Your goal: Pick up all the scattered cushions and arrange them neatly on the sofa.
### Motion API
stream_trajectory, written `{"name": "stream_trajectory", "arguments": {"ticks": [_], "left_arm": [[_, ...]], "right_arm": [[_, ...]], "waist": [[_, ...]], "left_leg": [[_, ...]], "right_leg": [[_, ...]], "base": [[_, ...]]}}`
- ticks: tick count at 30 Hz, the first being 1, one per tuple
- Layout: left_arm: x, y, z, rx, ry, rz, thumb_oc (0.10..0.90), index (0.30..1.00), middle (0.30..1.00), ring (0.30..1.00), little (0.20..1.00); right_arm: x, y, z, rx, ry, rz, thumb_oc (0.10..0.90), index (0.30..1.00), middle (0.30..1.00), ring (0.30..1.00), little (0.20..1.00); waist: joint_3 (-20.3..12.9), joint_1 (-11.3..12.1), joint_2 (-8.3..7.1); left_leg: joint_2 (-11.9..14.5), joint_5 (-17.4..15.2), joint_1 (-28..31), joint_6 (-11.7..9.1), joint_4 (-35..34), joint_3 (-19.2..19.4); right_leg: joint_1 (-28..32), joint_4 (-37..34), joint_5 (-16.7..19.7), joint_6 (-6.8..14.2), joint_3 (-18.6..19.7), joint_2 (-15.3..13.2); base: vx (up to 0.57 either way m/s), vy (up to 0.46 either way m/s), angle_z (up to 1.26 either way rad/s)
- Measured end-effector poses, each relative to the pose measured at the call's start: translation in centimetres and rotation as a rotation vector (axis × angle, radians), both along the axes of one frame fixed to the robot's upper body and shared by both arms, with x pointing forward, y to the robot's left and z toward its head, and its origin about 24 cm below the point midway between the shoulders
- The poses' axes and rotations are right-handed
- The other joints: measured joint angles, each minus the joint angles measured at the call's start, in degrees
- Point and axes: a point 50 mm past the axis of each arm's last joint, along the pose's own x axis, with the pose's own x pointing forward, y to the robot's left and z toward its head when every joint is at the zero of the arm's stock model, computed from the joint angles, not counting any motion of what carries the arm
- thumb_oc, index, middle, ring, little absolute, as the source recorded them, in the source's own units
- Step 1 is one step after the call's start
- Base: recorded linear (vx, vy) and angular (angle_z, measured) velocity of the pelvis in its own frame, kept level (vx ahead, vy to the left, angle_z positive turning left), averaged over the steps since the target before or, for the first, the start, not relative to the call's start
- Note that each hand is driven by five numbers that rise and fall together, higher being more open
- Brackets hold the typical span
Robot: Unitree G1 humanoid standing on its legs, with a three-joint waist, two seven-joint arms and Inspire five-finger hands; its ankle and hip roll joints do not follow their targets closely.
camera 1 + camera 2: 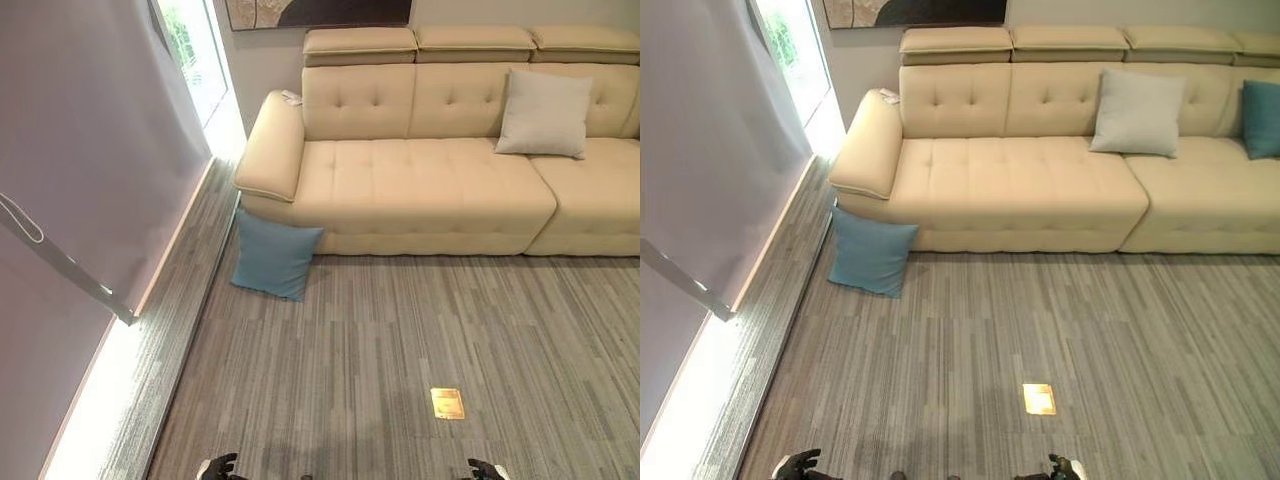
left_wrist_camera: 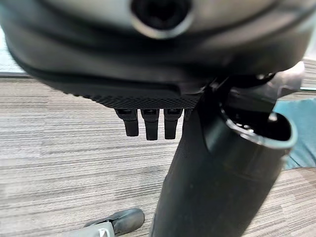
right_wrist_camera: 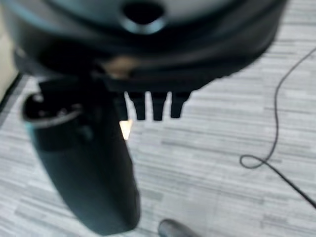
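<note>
1. A cream tufted sofa [image 1: 430, 180] is seen along the far wall, with a row of padded headrests along its top and a rounded armrest at its left end.
2. A blue cushion [image 1: 275, 255] is found on the grey striped carpet [image 1: 400, 340], propped upright against the sofa's front corner, just below the armrest and beside the strip of floor under the window.
3. A pale grey cushion [image 1: 545, 112] is seen on the sofa seat, leaned against the backrest near the seam between two seat sections.
4. A teal cushion [image 1: 1262, 118] is noted in the right eye view, further right on the sofa seat, also against the backrest; it is cut by the frame edge.
5. A small brass floor plate [image 1: 447, 403] is set flush in the carpet, well apart from the sofa and nearer the robot.
6. The left hand [image 1: 220, 466] is seen at the lower edge of the eye views; in its wrist view the fingers [image 2: 150, 126] are relaxed and apart over bare carpet, nothing held.
7. The right hand [image 1: 486, 469] is seen at the lower edge likewise; in its wrist view the fingers [image 3: 148, 106] hang loose and apart from the thumb, nothing held.
8. A window [image 1: 195, 50] with a drawn blind [image 1: 90, 160] is noted on the left side of the room.
</note>
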Motion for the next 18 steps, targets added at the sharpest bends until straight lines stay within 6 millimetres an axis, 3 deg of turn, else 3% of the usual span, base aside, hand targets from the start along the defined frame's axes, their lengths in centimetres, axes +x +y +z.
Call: {"name": "stream_trajectory", "arguments": {"ticks": [2, 4, 8, 11, 13, 15, 18], "left_arm": [[1.5, -0.1, 0.3, 0.0, -0.036, -0.01, 0.8, 0.9, 0.9, 0.9, 0.9], [2.2, -0.2, 0.5, -0.001, -0.053, -0.014, 0.8, 0.9, 0.9, 0.9, 0.9], [2.4, 0.2, 0.6, 0.005, -0.061, 0.007, 0.8, 0.9, 0.9, 0.9, 0.9], [2.9, 0.6, 0.8, 0.014, -0.073, 0.008, 0.8, 0.9, 0.9, 0.9, 0.9], [3.3, 0.6, 0.9, 0.017, -0.081, 0.006, 0.8, 0.9, 0.9, 0.9, 0.9], [3.3, 0.7, 1.0, 0.019, -0.083, 0.007, 0.8, 0.9, 0.9, 0.9, 0.9], [3.2, 0.5, 0.9, 0.018, -0.079, -0.003, 0.8, 0.9, 0.9, 0.9, 0.9]], "right_arm": [[0.7, 0.1, 0.1, 0.0, -0.015, 0.007, 0.8, 0.9, 0.9, 0.9, 0.9], [1.0, 0.1, 0.2, -0.001, -0.021, 0.016, 0.8, 0.9, 0.9, 0.9, 0.9], [1.6, 0.2, 0.3, -0.003, -0.035, 0.03, 0.8, 0.9, 0.9, 0.9, 0.9], [1.8, 0.3, 0.4, -0.008, -0.035, 0.048, 0.8, 0.9, 0.9, 0.9, 0.9], [1.7, 0.2, 0.4, -0.009, -0.033, 0.046, 0.8, 0.9, 0.9, 0.9, 0.9], [1.7, 0.2, 0.4, -0.009, -0.033, 0.046, 0.8, 0.9, 0.9, 0.9, 0.9], [1.9, 0.2, 0.4, -0.009, -0.039, 0.046, 0.8, 0.9, 0.9, 0.9, 0.9]], "waist": [[0.98, 0.35, -0.69], [2.31, 0.94, -1.17], [3.51, 0.9, -3.18], [3.95, 0.91, -3.87], [4.07, 0.71, -3.8], [4.39, 0.56, -3.73], [4.66, 0.52, -2.61]], "left_leg": [[-0.5, 0.55, -4.56, -1.46, 3.65, -2.06], [-0.46, 1.26, -4.79, -2.55, 3.68, -2.95], [-0.08, -0.15, -6.85, -4.54, 7.79, -3.0], [2.45, -0.18, -7.81, -4.71, 9.45, -2.7], [3.45, -0.12, -8.47, -4.78, 10.23, 0.2], [5.0, -0.09, -8.86, -4.71, 10.05, 6.41], [4.6, 0.44, -7.32, -4.48, 7.84, 5.76]], "right_leg": [[-2.05, -0.03, 0.57, -0.77, -1.73, -0.42], [-2.01, -0.05, 1.09, -1.55, -3.02, -0.56], [-1.57, -0.37, 0.86, -4.38, -6.36, -1.27], [-2.11, -0.33, 0.89, -4.07, -8.72, -2.33], [-2.43, -0.03, 0.94, -3.69, -9.94, -2.98], [-2.65, 0.05, 1.1, -2.82, -11.18, -3.8], [-3.59, 2.63, -0.45, 0.28, -10.79, -4.35]], "base": [[-0.03, -0.06, 0.42], [-0.01, -0.053, 0.32], [-0.02, -0.031, 0.41], [-0.04, 0.014, 0.44], [-0.03, 0.045, 0.45], [0.0, 0.009, 0.29], [0.07, 0.055, 0.16]]}}
